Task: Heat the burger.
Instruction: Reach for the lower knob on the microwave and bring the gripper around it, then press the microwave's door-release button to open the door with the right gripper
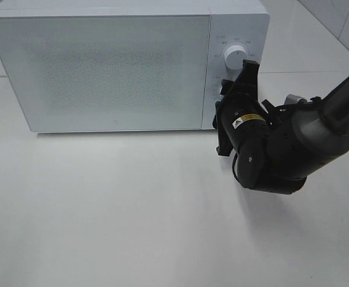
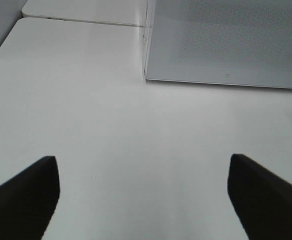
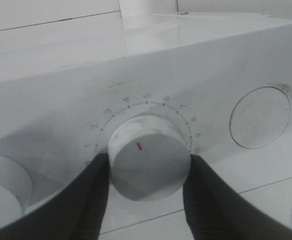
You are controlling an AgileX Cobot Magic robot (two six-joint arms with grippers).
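— At the microwave point(image 1: 103, 66) control panel: right tool point(image 3: 147, 159)?
— Clamped on the numbered dial point(image 3: 151, 172), one finger touching each side.
— Left tool point(image 2: 146, 200)?
— Fingers wide apart, hovering over the white table point(image 2: 111, 125), near the microwave's front corner.
— Burger?
— Seen in no view. Door point(image 1: 97, 72) shut, frosted; cannot tell where it is.
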